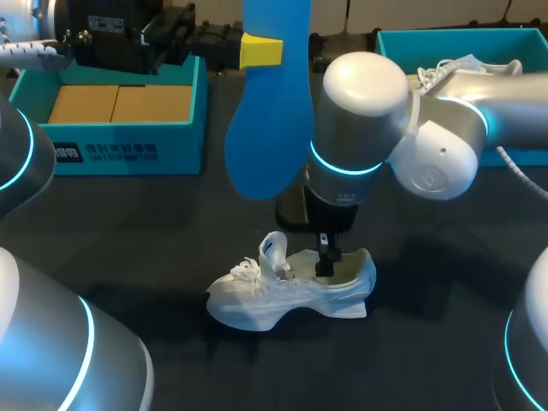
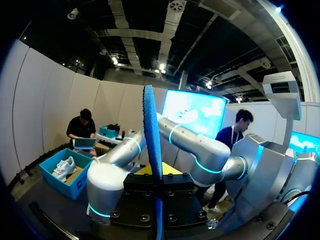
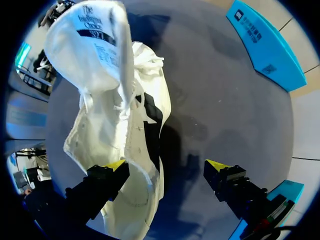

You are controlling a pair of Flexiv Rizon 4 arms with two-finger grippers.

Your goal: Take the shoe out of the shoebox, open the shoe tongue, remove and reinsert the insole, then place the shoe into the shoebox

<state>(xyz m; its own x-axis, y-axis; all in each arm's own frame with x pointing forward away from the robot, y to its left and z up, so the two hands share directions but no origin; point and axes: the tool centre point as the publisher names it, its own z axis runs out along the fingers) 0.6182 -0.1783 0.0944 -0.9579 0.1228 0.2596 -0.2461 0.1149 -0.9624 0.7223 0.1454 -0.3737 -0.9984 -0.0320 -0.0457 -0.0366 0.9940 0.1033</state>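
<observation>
- Shows the right gripper (image 3: 170, 167) spread open at the white shoe (image 1: 291, 295), one finger in its opening and the other outside, gripping nothing.
- Shows the left gripper (image 1: 261, 51) clenched on the blue insole (image 1: 265, 128), held high above the table (image 1: 128, 257).
- Places the shoe on the table, outside the left shoebox (image 1: 137, 145) and the right shoebox (image 1: 402, 43), with the tongue (image 1: 274, 250) lifted.
- Suggests insole removal is done.
- Leaves reinserting the insole and boxing the shoe.

Head view looks down; right wrist close above shoe (image 1: 257, 306).
</observation>
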